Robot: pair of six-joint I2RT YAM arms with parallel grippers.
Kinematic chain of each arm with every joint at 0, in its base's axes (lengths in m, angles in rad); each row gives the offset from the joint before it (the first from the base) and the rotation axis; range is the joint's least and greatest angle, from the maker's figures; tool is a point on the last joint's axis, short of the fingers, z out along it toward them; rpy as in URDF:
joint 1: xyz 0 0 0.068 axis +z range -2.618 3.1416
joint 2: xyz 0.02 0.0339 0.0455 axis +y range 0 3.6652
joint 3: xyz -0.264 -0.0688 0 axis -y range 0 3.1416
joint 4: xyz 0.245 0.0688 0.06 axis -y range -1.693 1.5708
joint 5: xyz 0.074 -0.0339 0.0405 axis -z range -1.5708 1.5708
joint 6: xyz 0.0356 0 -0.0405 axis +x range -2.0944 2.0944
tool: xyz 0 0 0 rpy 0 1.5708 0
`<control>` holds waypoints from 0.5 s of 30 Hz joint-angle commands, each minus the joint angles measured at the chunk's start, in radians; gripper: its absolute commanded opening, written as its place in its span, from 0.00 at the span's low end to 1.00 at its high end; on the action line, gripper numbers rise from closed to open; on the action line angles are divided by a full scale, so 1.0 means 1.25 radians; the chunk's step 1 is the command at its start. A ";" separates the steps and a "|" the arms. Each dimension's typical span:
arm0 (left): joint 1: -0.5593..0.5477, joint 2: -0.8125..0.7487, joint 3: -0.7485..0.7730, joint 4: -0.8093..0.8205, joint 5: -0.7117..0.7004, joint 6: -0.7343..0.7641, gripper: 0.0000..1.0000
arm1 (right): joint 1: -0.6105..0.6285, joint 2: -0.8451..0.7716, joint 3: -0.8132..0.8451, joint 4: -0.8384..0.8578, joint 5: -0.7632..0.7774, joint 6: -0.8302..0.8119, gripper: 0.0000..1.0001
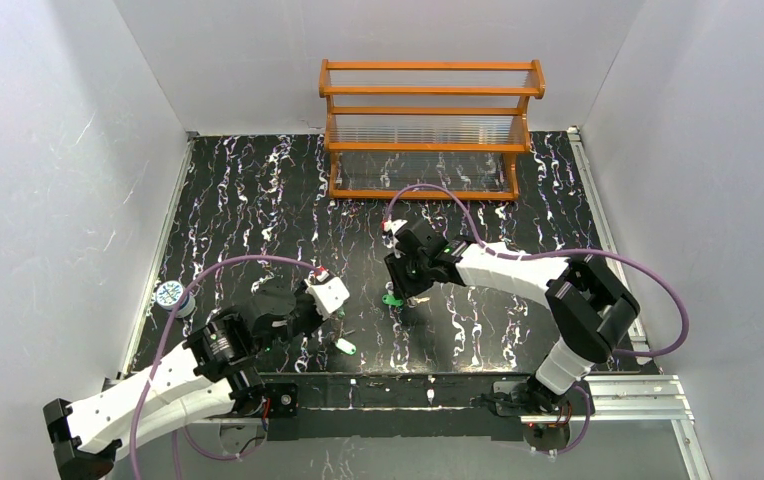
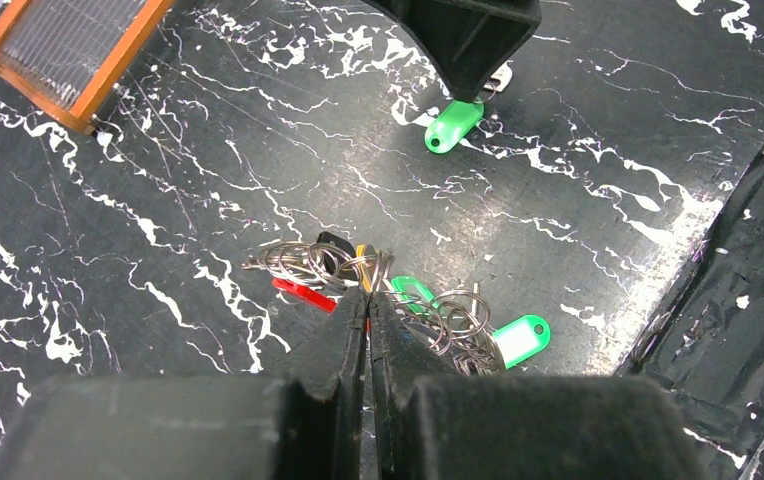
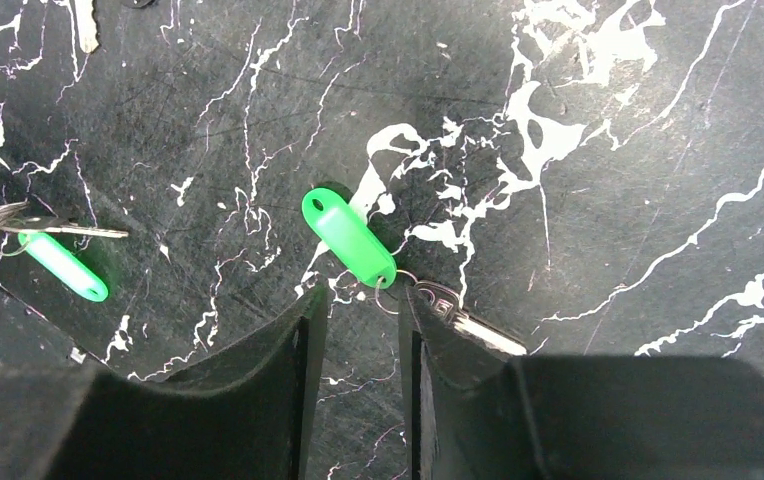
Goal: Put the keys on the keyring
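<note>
My left gripper (image 2: 368, 300) is shut on a bunch of metal split rings (image 2: 303, 262) held up above the black marbled table. The bunch carries a red tag (image 2: 303, 293), a yellow piece, a small green tag (image 2: 413, 293) and a green tag with a white label (image 2: 521, 340), also in the top view (image 1: 345, 347). I see no red-and-white band loop. My right gripper (image 3: 358, 300) is open, low over the table. Its fingertips straddle the small ring joining a green tag (image 3: 348, 237) to a metal key (image 3: 473, 328). That tag also shows from above (image 1: 391, 297).
An orange wooden rack (image 1: 426, 130) stands at the back of the table. A small round blue-and-white object (image 1: 168, 294) lies at the left edge. A metal rail (image 1: 608, 250) runs along the right side. White walls close in both sides.
</note>
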 commanded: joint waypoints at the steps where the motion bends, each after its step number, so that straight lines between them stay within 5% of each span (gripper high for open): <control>1: -0.003 0.007 0.034 0.011 0.012 0.009 0.00 | 0.005 -0.016 -0.006 -0.008 -0.009 -0.016 0.41; 15: -0.003 0.009 0.032 0.011 0.010 0.006 0.00 | 0.090 0.051 0.017 -0.057 0.209 -0.011 0.43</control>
